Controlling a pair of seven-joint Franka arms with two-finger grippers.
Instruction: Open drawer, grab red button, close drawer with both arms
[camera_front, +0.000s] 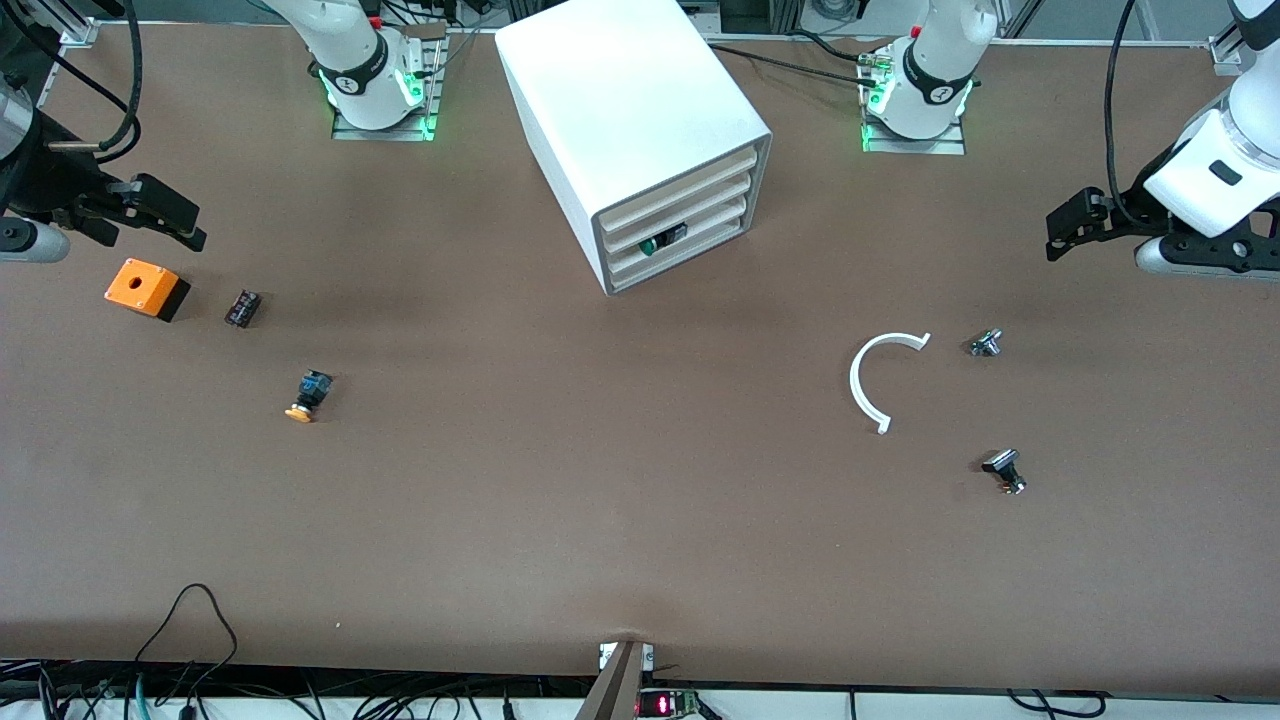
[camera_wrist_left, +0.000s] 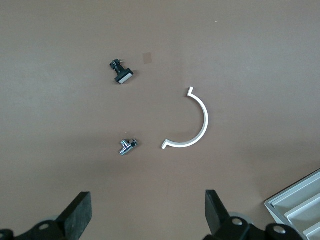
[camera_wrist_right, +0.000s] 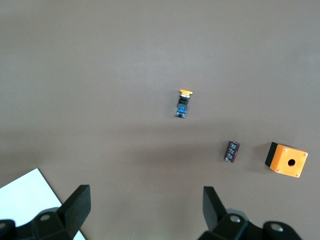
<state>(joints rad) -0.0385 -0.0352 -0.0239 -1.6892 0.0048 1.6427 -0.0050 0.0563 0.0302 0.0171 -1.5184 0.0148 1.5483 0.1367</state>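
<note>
Nothing is started yet: the drawers in the cabinet (camera_front: 640, 130) all look shut, so opening one is the first step. The cabinet is sitting at the middle of the table's edge by the robot bases. A green button (camera_front: 655, 243) is peeking out of a slot in its front. The red button is not showing anywhere; it may be in a drawer.

The left gripper (camera_front: 1075, 232) is hanging wide open and empty over its own end of the table. The right gripper (camera_front: 170, 215) is hanging open and empty over its end, above the orange box (camera_front: 145, 287).

Next, I think one arm needs to reach the cabinet front and pull.
</note>
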